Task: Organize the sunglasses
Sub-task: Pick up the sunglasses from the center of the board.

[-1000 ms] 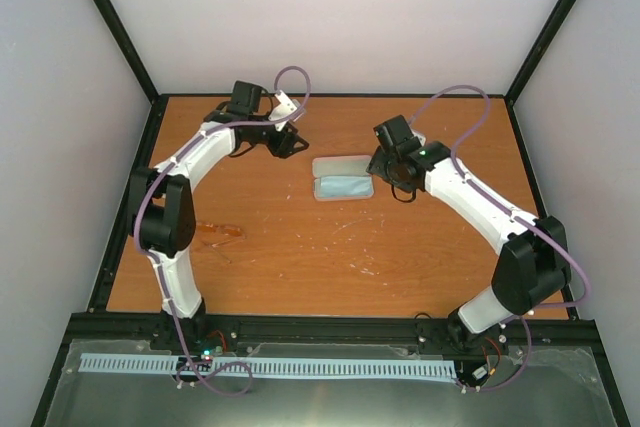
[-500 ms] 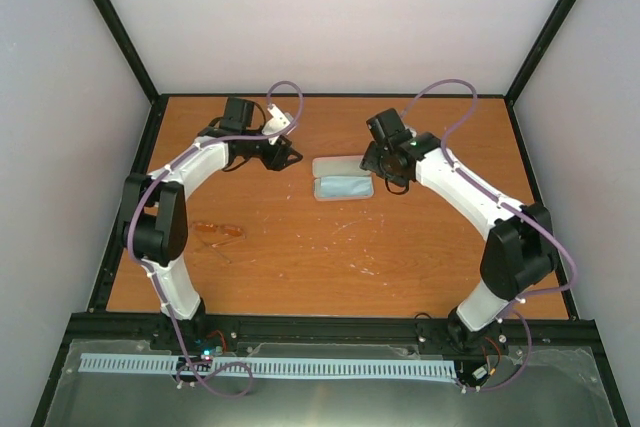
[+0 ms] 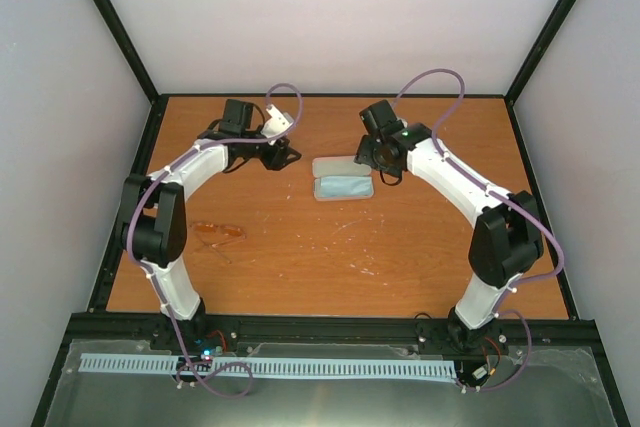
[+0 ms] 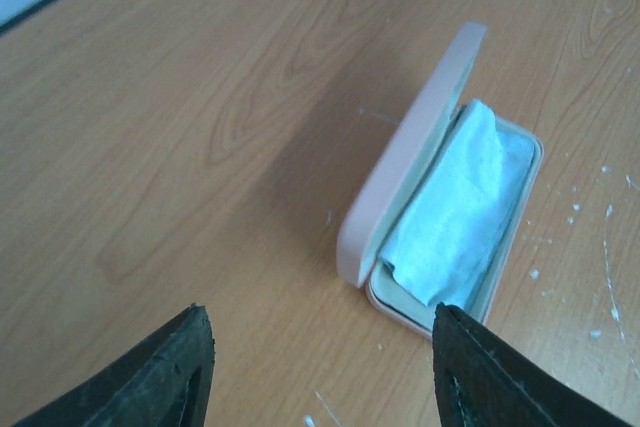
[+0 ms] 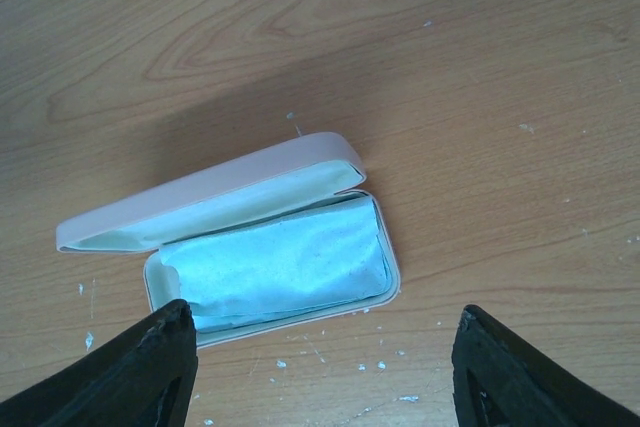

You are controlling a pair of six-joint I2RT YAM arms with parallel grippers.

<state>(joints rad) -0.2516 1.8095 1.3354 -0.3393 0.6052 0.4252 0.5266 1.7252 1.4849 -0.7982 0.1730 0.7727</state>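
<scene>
Left gripper (image 3: pixel 287 156) and right gripper (image 3: pixel 374 160) hover open, empty, flanking the open pink case (image 3: pixel 343 185); sunglasses (image 3: pixel 220 233) lie lower left.

Matt wood-grain table (image 4: pixel 200 97) (flecked white) bears a smooth pink plastic-looking case (image 4: pixel 400 172) — crumpled blue cloth (image 4: pixel 450 217) inside.

Lab test cell: black-framed white walls (image 3: pixel 340 17)

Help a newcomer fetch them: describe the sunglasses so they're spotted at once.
On the orange-brown wooden table, look to the left side, beside the left arm's black elbow. There lie the small thin-framed sunglasses with translucent orange-amber lenses, apart from the open pink case holding a light blue cloth; they alone are see-through.
</scene>
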